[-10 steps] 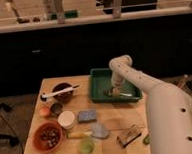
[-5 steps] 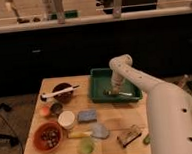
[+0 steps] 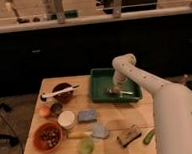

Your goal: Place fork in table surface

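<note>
The fingers of the gripper (image 3: pixel 113 90) are down inside the green tray (image 3: pixel 100 76), right of centre in the frame, but whether they are spread, pressed together or pinching anything I cannot tell. The white arm (image 3: pixel 139 78) bends down into the tray from the lower right. The fork (image 3: pixel 122 93) looks to be the slim pale glint touching the gripper's fingers and showing on both sides of them, near the tray's front wall.

The table surface (image 3: pixel 110 121) lies below and left of the tray and carries a good deal: a dark bowl (image 3: pixel 62 92) with a white-handled utensil (image 3: pixel 60 92) across it at centre left, a white cup (image 3: pixel 66 119), a blue sponge (image 3: pixel 87 115), a red bowl (image 3: pixel 47 137) at lower left, a yellow-handled tool (image 3: pixel 79 135) and a small brown block (image 3: pixel 128 136).

Judging from this, the fork is not yet out of the tray. The main risks:

- A thin metal fork is hard to hold firmly, so it may slip out or swing as it lifts
- The tray's front wall stands between fork and surface, and a low carry could catch the tines on the rim and drag the tray
- Free wood is scarce, so a careless set-down could land on the sponge or knock the cup
</note>
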`<state>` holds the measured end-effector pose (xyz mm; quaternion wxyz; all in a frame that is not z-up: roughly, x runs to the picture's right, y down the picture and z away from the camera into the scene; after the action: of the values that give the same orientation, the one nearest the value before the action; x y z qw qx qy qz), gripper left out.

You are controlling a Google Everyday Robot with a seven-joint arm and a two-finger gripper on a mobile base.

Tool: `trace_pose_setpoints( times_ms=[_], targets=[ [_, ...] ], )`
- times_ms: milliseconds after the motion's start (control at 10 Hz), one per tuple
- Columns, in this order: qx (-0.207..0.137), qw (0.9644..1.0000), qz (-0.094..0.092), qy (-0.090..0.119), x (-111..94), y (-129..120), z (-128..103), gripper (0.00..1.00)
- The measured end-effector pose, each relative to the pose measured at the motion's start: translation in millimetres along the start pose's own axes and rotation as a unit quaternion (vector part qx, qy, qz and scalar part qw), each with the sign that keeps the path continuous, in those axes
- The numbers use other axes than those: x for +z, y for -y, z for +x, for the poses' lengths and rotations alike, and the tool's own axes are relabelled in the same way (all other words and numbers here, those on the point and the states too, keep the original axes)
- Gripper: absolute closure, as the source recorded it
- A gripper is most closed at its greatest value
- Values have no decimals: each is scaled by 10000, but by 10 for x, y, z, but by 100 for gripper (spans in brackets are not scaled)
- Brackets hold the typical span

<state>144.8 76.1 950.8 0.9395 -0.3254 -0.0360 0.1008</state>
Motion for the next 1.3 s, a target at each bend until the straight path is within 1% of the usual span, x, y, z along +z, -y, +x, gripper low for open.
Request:
trace_pose_setpoints(
  times_ms=[100, 500, 600, 800, 1100, 1200, 1300],
  targets=[
    [-61, 9999, 87, 69, -86, 5, -55, 100],
    [-212, 9994, 204, 175, -202, -10, -174, 100],
    [-271, 9992, 207, 189, -228, -17, -198, 100],
    [-361, 9989, 229, 188, -277, -33, -223, 100],
    [-476, 9984, 255, 138, -547, -116, -169, 100],
    [-528, 9982, 269, 137, -592, -131, -214, 99],
    [-597, 9977, 273, 147, -606, -160, -232, 95]
  ],
)
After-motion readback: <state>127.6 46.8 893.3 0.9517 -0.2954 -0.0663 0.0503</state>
